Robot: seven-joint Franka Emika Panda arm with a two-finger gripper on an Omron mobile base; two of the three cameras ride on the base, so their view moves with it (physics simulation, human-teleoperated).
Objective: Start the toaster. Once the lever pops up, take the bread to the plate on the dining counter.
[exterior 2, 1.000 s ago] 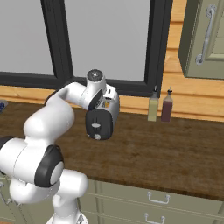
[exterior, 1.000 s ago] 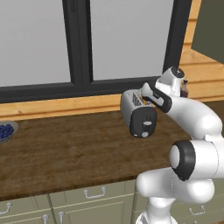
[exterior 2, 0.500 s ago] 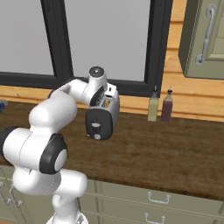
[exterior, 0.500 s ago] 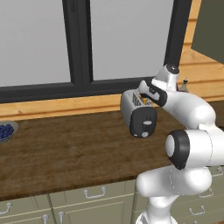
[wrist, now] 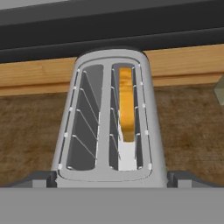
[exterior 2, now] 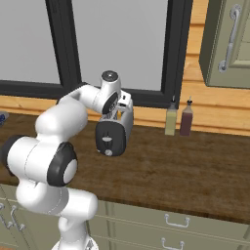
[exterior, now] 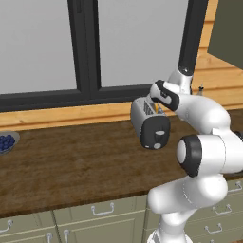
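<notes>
Looking down, you see the bread [wrist: 126, 103] standing in one slot of the toaster [wrist: 110, 122] on the desk [exterior: 71, 161]. Your jaws are spread wide above it. Bread is light and crumbly, so pinch its top edge gently.

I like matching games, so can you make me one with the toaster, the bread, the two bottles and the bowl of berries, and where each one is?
Things:
1. toaster
2. bread
3. two bottles
4. bowl of berries

Places:
A. standing by the wall, under the cabinet
B. at the far end of the counter, away from the arm
C. down inside a slot
D. on the counter in front of the window, right under the open gripper

Pairs: 1-D, 2-C, 3-A, 4-B
</notes>
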